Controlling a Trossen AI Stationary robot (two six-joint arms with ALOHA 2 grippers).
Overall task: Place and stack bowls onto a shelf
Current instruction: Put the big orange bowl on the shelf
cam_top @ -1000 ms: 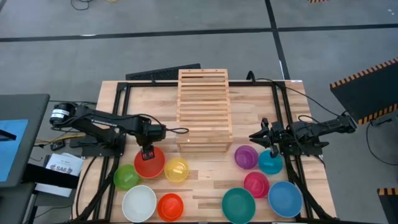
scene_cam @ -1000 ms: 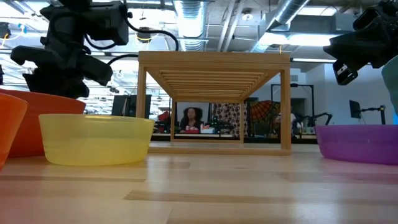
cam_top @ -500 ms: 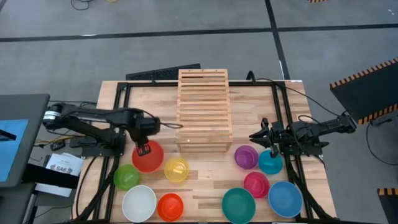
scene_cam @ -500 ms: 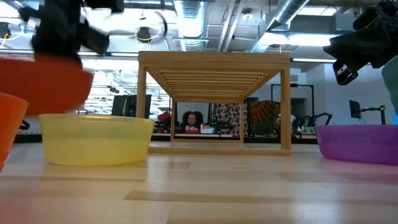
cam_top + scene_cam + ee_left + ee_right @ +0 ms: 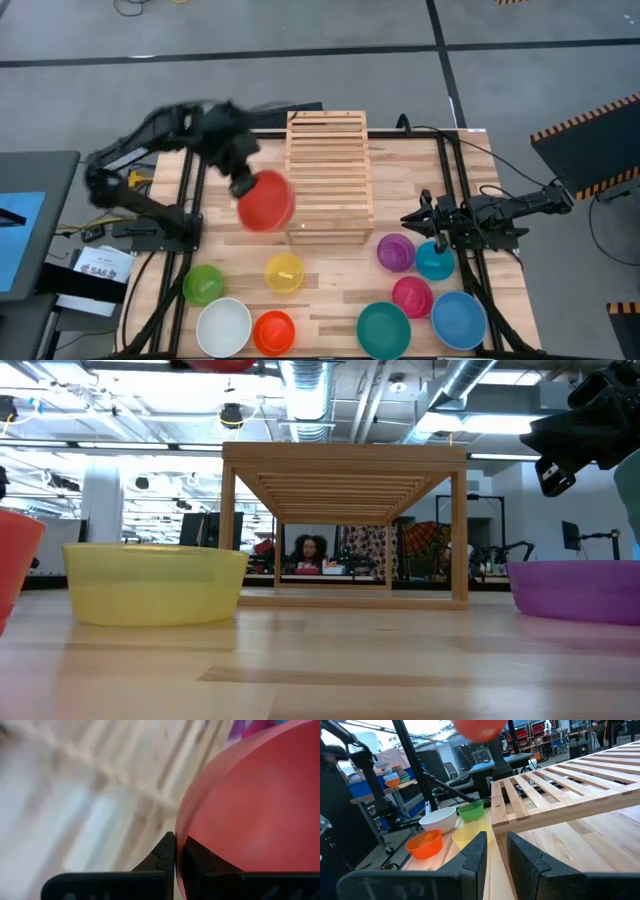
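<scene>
High view: left pincer [image 5: 241, 185] carries the red bowl [image 5: 266, 201] in the air beside the shelf [image 5: 328, 178], while the right pincer [image 5: 412, 220] waits near the purple bowl [image 5: 395, 252]. Left wrist view: the fingers [image 5: 165, 855] are clenched on the bowl's rim, and the bowl hangs tilted, so it should probably be levelled over the slats before release. Right wrist view: that pincer's fingers stand slightly apart, grasping nothing.
</scene>
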